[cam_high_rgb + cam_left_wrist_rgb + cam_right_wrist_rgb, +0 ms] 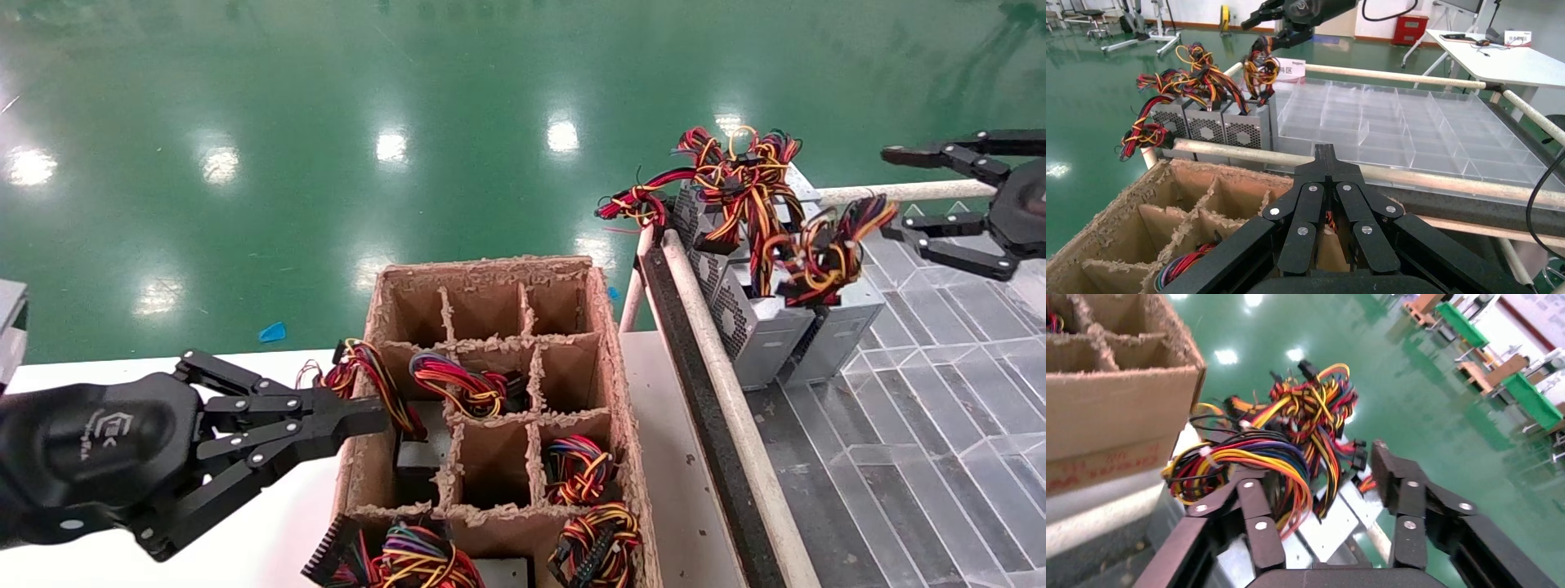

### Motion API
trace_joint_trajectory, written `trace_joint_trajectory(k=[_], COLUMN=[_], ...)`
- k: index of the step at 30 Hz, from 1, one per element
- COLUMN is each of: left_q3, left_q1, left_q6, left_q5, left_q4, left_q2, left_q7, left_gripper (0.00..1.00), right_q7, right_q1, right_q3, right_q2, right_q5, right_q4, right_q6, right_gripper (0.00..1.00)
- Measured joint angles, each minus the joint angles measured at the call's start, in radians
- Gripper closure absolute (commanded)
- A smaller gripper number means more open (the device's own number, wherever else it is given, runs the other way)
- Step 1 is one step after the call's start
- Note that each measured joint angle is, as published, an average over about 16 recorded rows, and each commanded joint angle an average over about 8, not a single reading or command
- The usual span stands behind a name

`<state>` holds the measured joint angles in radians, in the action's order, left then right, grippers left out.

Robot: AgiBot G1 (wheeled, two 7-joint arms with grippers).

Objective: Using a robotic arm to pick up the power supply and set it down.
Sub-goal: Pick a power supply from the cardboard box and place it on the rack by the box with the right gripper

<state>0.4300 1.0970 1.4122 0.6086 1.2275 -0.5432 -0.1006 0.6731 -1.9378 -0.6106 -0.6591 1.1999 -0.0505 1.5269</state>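
Note:
At least four grey power supplies point(756, 327) stand side by side at the far left end of the clear tray on the right, their red, yellow and black wires point(735, 175) bunched on top. My right gripper point(899, 193) hovers open just right of them, its lower finger beside the nearest wire bunch point(829, 249). In the right wrist view the right gripper point(1306, 468) stands wide apart over that bunch point(1248, 459) and a grey power supply point(1330, 530), gripping nothing. My left gripper point(377, 412) point(1326, 150) is shut and empty, over the cardboard box's left side.
The brown cardboard divider box point(621, 425) point(1138, 202) holds more wire bunches point(458, 384) in several cells. A pale rail point(719, 384) separates it from the clear compartment tray point(940, 392) point(1389, 116). Green floor lies beyond.

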Motion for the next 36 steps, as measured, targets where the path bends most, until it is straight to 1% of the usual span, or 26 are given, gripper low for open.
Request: trace_joint_trajectory(k=[8, 12, 20, 25, 36], left_q3=[0.000, 0.000, 0.000, 0.000, 0.000], left_q1=[0.000, 0.000, 0.000, 0.000, 0.000], left_q6=[0.000, 0.000, 0.000, 0.000, 0.000], left_q5=[0.000, 0.000, 0.000, 0.000, 0.000], left_q4=[0.000, 0.000, 0.000, 0.000, 0.000], left_q2=[0.000, 0.000, 0.000, 0.000, 0.000], left_q7=[0.000, 0.000, 0.000, 0.000, 0.000], left_gripper=[1.00, 1.00, 1.00, 1.00, 1.00], right_q7=[-0.018, -0.027, -0.062, -0.086, -0.124], right_q1=[-0.034, -0.040, -0.067, -0.107, -0.205], right_q3=[-0.020, -0.033, -0.081, -0.115, -0.200], right_q2=[0.002, -0.019, -0.064, -0.066, -0.055], right_q5=[0.030, 0.048, 0.118, 0.168, 0.295], right_q4=[-0.001, 0.003, 0.008, 0.003, -0.023], right_q6=[0.008, -0.004, -0.033, -0.033, -0.001], right_gripper=[0.00, 0.00, 0.00, 0.00, 0.00])
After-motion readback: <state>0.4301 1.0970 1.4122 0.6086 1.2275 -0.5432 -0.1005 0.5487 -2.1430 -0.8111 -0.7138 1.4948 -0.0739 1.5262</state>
